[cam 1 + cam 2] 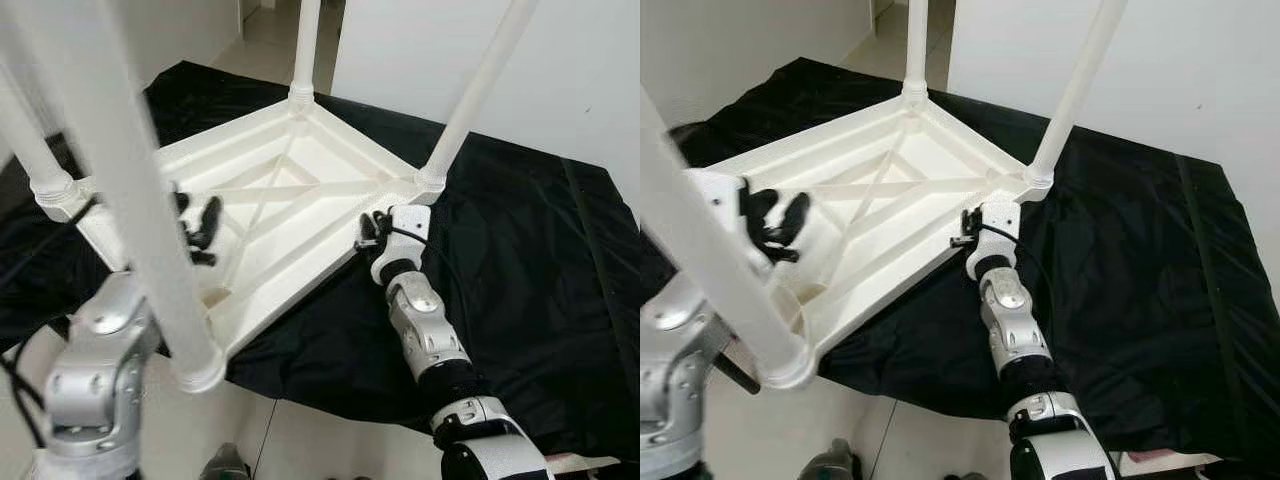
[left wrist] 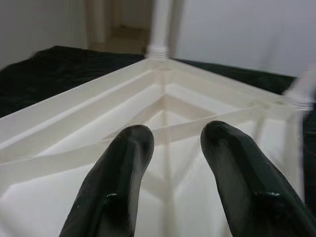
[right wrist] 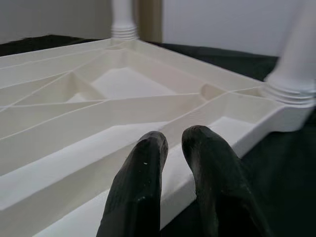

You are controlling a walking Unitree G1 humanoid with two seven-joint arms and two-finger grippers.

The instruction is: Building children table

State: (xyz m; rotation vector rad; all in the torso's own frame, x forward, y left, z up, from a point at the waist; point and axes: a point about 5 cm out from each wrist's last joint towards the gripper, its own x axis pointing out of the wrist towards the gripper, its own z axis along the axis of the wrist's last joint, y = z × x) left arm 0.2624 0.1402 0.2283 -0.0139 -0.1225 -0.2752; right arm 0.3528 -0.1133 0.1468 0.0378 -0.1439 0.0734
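Observation:
A white plastic children's table (image 1: 290,195) lies upside down on a black cloth (image 1: 530,260), its ribbed underside facing up. All of its white legs stand upright at the corners: a near one (image 1: 150,220), a left one (image 1: 30,150), a far one (image 1: 305,50) and a right one (image 1: 480,90). My left gripper (image 1: 196,207) hovers open over the underside near the left rim, with nothing between its fingers (image 2: 128,148). My right gripper (image 1: 368,232) sits at the right rim just below the right leg's socket, its fingers (image 3: 150,153) almost together over the rim edge (image 3: 256,128).
The black cloth covers a low surface that ends near the table's front corner, with pale floor (image 1: 300,430) below. A white wall (image 1: 420,50) stands behind, and a passage (image 1: 265,40) opens at the back left.

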